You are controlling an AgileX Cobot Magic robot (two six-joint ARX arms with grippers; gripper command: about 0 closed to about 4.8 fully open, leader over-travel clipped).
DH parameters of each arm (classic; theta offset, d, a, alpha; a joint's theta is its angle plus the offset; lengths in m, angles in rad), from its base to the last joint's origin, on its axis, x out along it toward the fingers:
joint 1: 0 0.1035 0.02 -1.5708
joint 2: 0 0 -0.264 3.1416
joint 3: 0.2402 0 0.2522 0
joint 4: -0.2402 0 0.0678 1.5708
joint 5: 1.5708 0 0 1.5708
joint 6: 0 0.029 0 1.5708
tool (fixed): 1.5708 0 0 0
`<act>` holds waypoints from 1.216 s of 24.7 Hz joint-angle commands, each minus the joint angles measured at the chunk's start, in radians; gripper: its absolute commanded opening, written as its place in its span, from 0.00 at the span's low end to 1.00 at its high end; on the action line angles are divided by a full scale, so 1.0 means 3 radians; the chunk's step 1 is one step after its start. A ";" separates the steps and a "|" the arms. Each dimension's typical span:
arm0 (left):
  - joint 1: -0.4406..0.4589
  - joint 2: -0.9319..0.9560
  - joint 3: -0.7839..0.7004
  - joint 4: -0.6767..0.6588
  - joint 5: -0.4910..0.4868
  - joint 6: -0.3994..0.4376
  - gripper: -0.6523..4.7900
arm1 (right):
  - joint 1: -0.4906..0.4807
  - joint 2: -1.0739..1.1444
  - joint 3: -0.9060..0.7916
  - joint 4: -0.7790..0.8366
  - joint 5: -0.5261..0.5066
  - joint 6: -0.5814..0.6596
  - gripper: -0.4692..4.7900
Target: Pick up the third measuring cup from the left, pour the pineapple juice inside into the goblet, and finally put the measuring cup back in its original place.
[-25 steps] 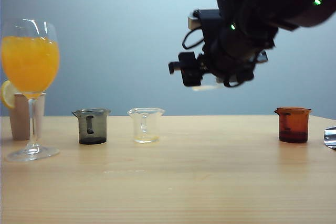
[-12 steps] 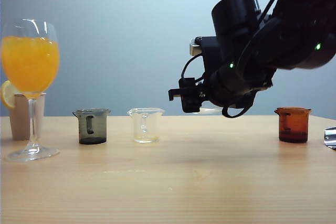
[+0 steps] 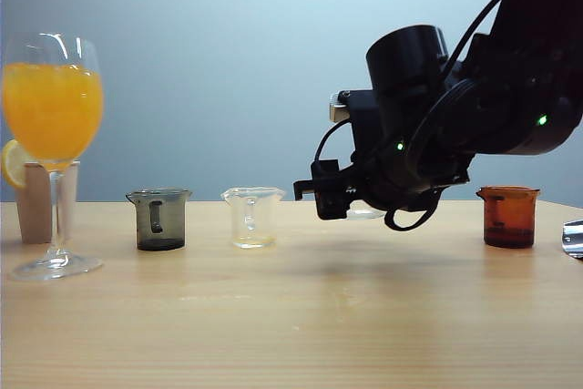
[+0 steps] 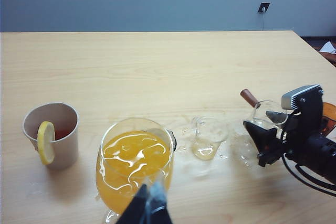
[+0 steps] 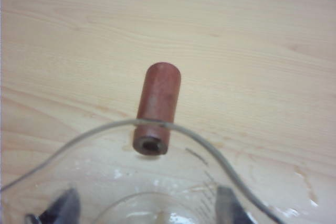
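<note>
Pale wood counter (image 3: pixel 291 316) before a blue-grey wall. Right gripper (image 3: pixel 330 198) hangs low between a clear cup (image 3: pixel 253 216) and an amber cup (image 3: pixel 508 216), jaws partly spread and clamped on the third measuring cup (image 4: pixel 269 109). Far left stands the juice-filled goblet (image 3: pixel 53 134). Left gripper (image 4: pixel 150 207) hovers by it; whether its jaws are parted cannot be told.

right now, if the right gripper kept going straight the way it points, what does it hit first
Likely bare table past the third measuring cup in the right gripper; depth is unclear.
</note>
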 commanded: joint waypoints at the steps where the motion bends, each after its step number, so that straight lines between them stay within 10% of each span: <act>1: -0.0003 -0.0005 0.0011 0.0046 0.0015 0.0001 0.11 | 0.0004 0.0078 0.0117 0.0145 -0.0056 0.0013 0.13; 13: -0.0003 -0.0005 0.0011 0.0046 0.0014 0.0001 0.11 | 0.0003 0.0328 0.0329 0.0126 -0.0057 0.0011 0.14; 26: -0.0003 -0.0005 0.0011 0.0046 0.0014 0.0001 0.11 | 0.0004 0.0327 0.0329 -0.0100 -0.0207 0.0010 0.51; 30: -0.0003 -0.0005 0.0011 0.0046 0.0014 0.0001 0.11 | 0.0004 0.0327 0.0329 -0.0100 -0.0207 0.0010 0.81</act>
